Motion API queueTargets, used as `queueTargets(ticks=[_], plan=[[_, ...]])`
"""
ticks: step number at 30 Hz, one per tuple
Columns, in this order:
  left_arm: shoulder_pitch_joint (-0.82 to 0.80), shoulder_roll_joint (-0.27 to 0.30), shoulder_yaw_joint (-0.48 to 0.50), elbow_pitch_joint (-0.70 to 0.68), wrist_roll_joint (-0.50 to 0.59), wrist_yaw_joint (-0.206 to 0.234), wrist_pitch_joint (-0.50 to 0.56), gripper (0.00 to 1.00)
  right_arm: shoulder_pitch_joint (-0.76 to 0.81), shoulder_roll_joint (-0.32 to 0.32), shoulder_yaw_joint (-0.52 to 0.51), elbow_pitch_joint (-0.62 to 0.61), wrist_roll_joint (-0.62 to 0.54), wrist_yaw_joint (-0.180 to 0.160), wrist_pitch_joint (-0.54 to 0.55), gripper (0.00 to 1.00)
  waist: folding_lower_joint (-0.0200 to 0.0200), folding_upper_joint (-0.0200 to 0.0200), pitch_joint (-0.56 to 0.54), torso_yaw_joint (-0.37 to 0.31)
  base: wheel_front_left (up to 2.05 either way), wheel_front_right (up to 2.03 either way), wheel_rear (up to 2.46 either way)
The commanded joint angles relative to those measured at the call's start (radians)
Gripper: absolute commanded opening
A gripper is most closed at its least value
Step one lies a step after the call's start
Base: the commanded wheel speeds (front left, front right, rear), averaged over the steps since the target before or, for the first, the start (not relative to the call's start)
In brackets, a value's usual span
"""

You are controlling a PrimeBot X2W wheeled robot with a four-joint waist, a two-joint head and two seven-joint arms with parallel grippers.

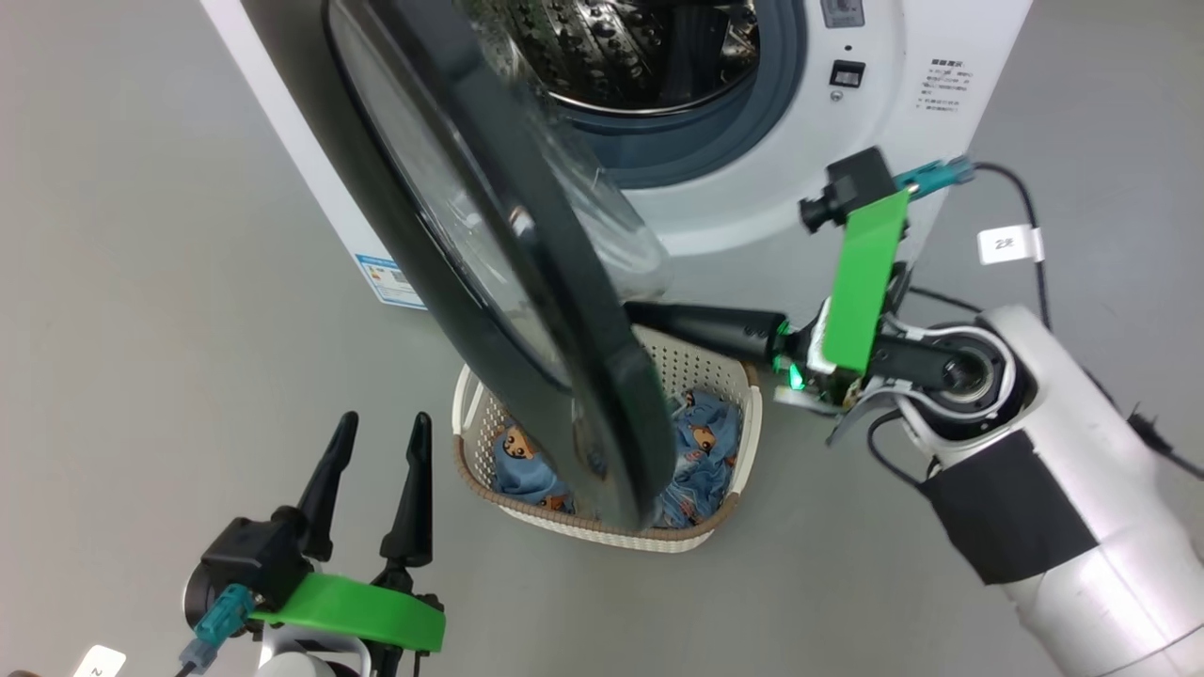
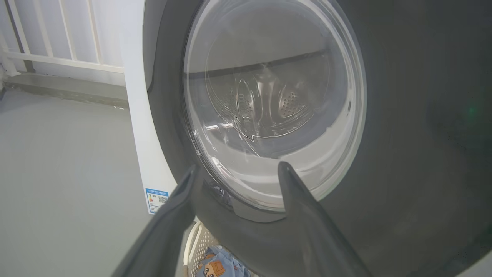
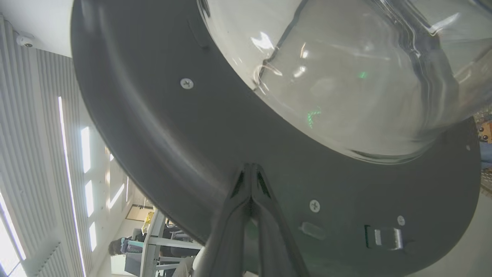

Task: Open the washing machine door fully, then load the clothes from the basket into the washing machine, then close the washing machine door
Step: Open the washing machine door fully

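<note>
Washing machine door [image 1: 527, 282] meets my right fingers [image 3: 250, 179], clenched on nothing, at its inner face; my left fingers [image 1: 386, 428] hang spread and empty. It stands partway open over the basket [image 1: 701, 371], where the clothes [image 1: 705, 442] lie. Full opening, loading and closing are left, I judge.
</note>
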Motion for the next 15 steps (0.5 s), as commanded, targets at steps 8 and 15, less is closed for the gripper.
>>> queueTargets(ticks=[8,15], plan=[[0.004,0.023,0.036,-0.026,0.012,0.0,-0.007,1.0,0.038,0.05,0.0,-0.043,-0.001,0.008,0.016,0.0,0.0,0.0,-0.02,0.013,0.0,0.0,0.0],[0.007,0.028,0.038,-0.023,0.012,0.0,-0.007,1.0,0.057,0.044,-0.035,-0.048,-0.021,0.008,-0.015,0.0,0.0,0.0,-0.033,-0.01,0.0,0.0,0.0]])
